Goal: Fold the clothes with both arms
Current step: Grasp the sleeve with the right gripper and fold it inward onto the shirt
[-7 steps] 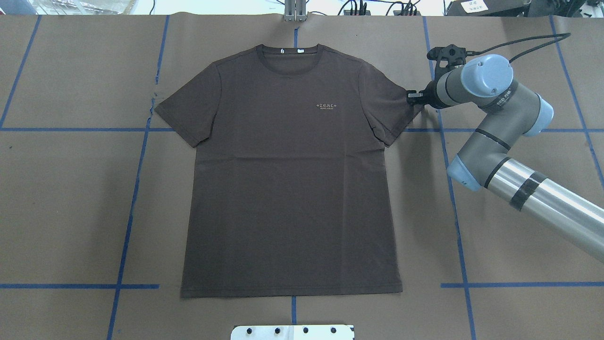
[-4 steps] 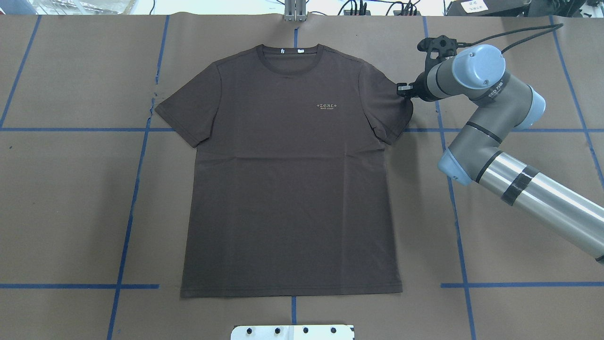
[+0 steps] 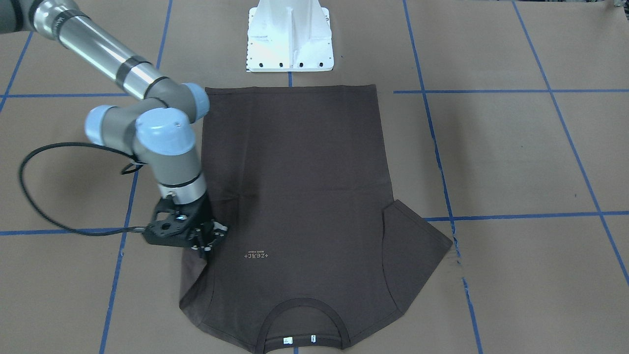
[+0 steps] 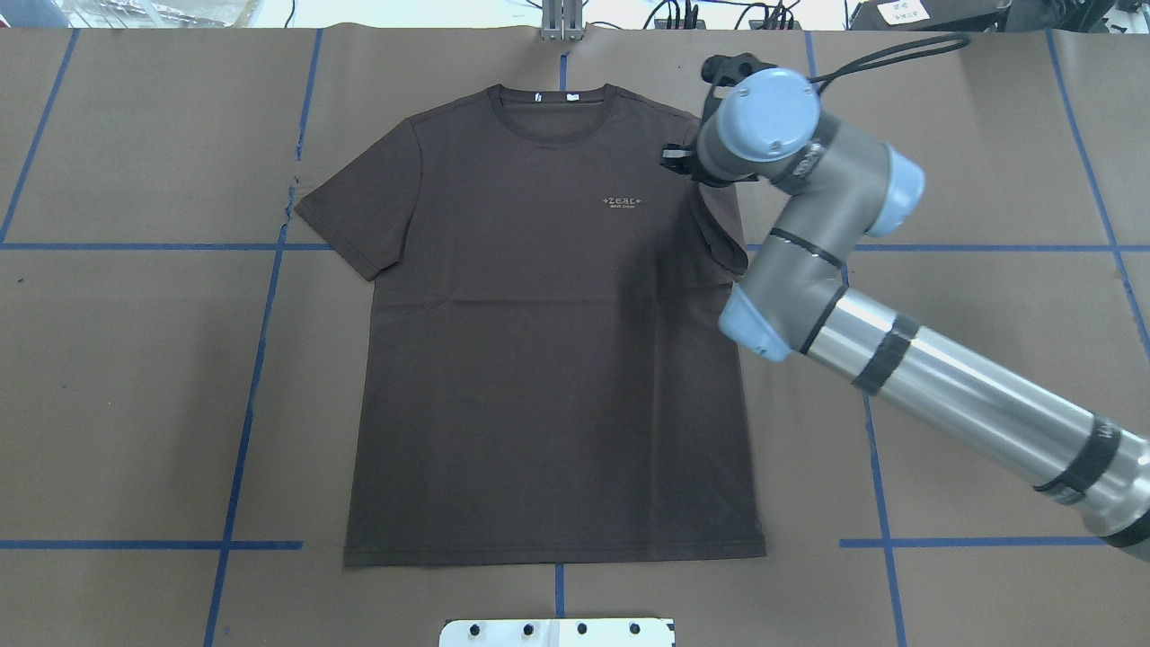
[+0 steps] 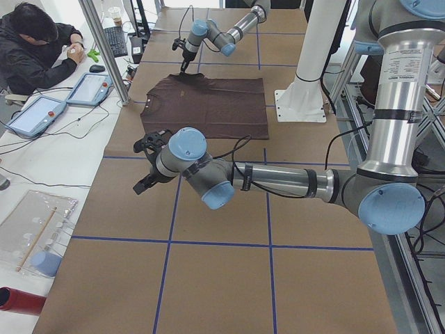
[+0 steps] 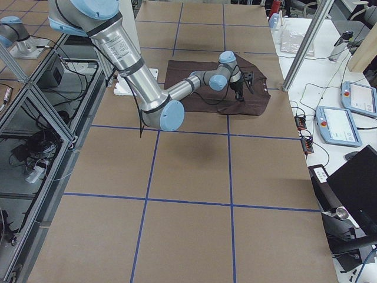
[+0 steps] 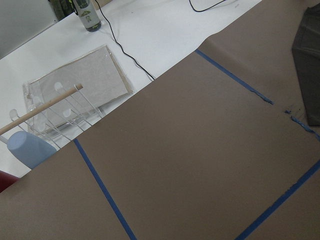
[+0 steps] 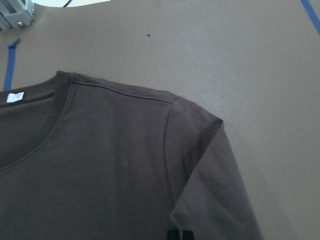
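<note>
Our right gripper [image 3: 209, 244] pinches the T-shirt [image 4: 539, 359] sleeve [image 4: 719, 229] inward, shirt flat mid-worktop [image 4: 135, 359]. A slipping pinch could drop the sleeve crooked. Our left gripper is fully open.

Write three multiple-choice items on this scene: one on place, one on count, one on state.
1. Where is the right gripper? A at the T-shirt hem; B at its sleeve on the robot's right; C beside the white base.
2. How many white tags sit in the collar? A one; B two; C four.
3. How does the sleeve on the robot's left lie? A flat, spread out; B folded onto the chest; C rolled up.
B, it sits at that sleeve; B, two show at the neck; A, it lies unfolded.
</note>
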`<action>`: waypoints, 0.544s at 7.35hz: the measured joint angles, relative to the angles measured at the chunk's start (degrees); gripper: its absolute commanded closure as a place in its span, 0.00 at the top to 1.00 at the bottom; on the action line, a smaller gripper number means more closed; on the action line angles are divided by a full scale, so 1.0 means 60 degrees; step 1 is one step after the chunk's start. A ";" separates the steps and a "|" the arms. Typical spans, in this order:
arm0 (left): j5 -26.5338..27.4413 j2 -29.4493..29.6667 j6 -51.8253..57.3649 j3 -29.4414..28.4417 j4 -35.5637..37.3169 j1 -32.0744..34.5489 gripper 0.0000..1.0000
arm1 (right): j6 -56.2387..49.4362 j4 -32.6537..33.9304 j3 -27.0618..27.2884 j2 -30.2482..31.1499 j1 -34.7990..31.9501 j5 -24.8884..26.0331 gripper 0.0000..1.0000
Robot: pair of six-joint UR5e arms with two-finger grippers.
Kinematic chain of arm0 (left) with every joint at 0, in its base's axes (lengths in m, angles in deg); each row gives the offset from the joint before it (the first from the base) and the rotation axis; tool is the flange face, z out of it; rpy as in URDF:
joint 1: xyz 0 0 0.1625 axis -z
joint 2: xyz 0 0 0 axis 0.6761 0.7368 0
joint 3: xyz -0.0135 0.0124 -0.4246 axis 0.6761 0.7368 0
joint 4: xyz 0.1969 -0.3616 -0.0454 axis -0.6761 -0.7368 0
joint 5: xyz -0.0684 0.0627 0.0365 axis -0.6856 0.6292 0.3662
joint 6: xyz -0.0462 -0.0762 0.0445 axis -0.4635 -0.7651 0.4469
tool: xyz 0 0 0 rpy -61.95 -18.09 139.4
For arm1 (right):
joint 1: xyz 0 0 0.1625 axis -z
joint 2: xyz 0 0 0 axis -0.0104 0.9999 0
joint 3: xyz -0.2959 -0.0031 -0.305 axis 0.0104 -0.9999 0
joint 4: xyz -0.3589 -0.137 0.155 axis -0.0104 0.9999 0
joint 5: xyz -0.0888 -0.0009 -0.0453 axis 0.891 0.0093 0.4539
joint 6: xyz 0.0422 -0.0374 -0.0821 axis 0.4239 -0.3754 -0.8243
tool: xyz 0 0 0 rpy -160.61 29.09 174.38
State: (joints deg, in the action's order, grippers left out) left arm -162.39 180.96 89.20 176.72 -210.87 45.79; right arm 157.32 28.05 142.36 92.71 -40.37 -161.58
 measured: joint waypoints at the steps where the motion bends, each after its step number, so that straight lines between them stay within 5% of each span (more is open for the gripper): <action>1: 0.0000 -0.0002 -0.0003 0.0006 -0.0003 0.0000 1.00 | 0.0331 0.0090 -0.0484 -0.0513 0.0288 0.0416 0.00; 2: 0.0000 -0.0008 -0.0001 0.0010 -0.0010 0.0000 1.00 | 0.0451 0.0101 -0.0790 -0.0773 0.0454 0.0665 0.00; 3: 0.0000 -0.0012 0.0002 0.0011 -0.0013 0.0000 1.00 | 0.0472 0.0102 -0.0920 -0.0862 0.0536 0.0770 0.99; 4: 0.0000 -0.0013 0.0000 0.0012 -0.0011 0.0000 1.00 | 0.0437 0.0101 -0.0978 -0.0867 0.0588 0.0848 1.00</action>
State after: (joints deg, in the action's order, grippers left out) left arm -162.39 180.88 89.20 176.79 -210.93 45.79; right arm 159.94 28.66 136.49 87.51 -36.84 -156.50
